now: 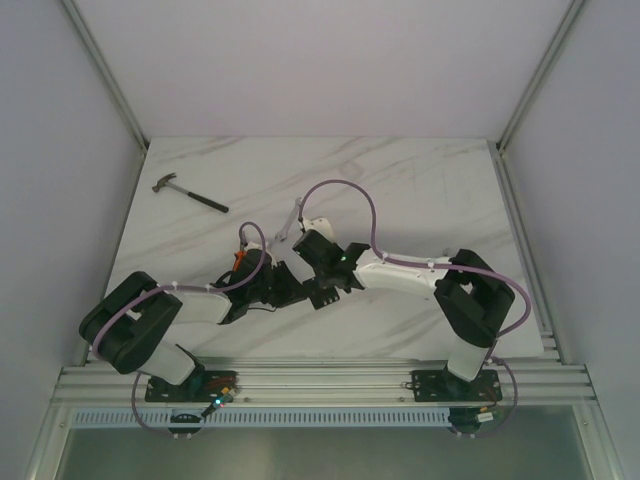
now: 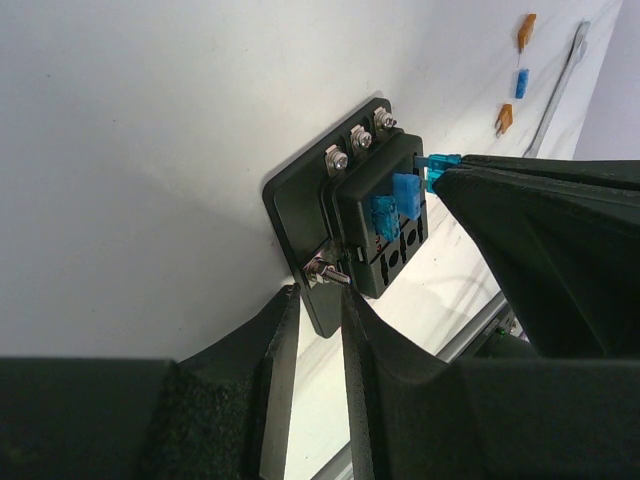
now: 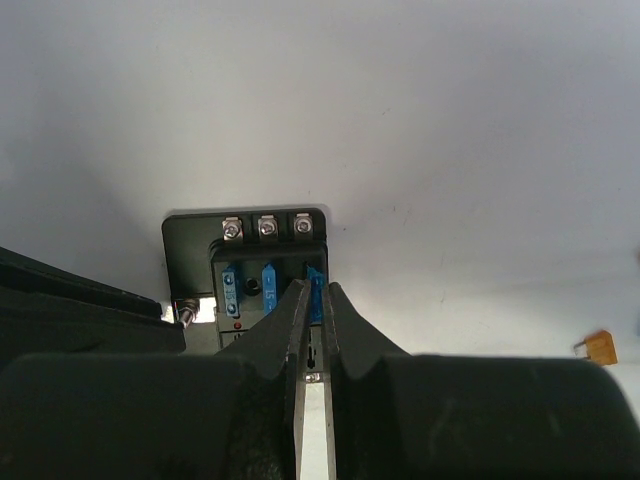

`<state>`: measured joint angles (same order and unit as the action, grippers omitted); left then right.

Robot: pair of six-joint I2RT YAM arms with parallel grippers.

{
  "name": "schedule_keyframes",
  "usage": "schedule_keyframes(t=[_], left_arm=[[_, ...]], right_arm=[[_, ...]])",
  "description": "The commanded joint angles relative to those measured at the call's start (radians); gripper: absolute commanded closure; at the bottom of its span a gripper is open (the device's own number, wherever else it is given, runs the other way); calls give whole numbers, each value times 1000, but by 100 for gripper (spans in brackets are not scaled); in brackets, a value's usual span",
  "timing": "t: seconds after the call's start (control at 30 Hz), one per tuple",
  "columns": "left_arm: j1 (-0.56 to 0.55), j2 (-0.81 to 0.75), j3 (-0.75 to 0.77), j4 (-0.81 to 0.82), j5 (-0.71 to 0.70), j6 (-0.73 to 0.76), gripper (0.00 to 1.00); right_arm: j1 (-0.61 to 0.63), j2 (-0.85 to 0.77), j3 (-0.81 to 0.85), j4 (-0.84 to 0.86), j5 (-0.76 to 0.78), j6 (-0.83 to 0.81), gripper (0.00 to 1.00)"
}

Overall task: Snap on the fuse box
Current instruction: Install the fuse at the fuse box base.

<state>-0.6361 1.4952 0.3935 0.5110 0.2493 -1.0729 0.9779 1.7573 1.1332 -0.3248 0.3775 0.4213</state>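
**Top view.** One table, white, flat, veined like marble. One hammer, dark handle and metal head, at 10 o'clock on it. One left arm and one right arm, white shells with black joints, meet at the table's centre and hide what lies beneath.

**Left wrist view.** One fuse box at centre on the table: a black plastic block on a flat black plate.
- Four bright screws: three in a row along the 12 o'clock edge, one at 7 o'clock.
- Two seated fuses, blue.
- The left gripper, with black grainy fingers, is drawn narrow and clamps the plate's 6 o'clock corner.
- The right gripper comes in from 3 o'clock, pinching one blue fuse at the block's top corner.
- At 1 o'clock lie two amber fuses, one loose blue fuse and one silver wrench.

**Right wrist view.** The same box sits at centre, seen face-on, with three screws at 12 o'clock. The nearly closed fingers grip the blue fuse at the rightmost slot; whether it is fully seated cannot be told. One amber fuse lies at 3 o'clock.
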Motion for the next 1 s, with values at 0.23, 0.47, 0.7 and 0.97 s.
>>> schedule_keyframes(t=[0.23, 0.47, 0.7, 0.97], left_arm=[[3, 3, 3, -6, -16, 0, 68], [2, 1, 2, -6, -15, 1, 68], [4, 2, -1, -6, -15, 0, 68], [4, 0, -2, -4, -15, -1, 68]], right_arm=[[12, 8, 13, -20, 32, -38, 100], [19, 42, 41, -17, 38, -39, 100], [25, 47, 44, -13, 27, -40, 100], [24, 10, 37, -2, -8, -29, 86]])
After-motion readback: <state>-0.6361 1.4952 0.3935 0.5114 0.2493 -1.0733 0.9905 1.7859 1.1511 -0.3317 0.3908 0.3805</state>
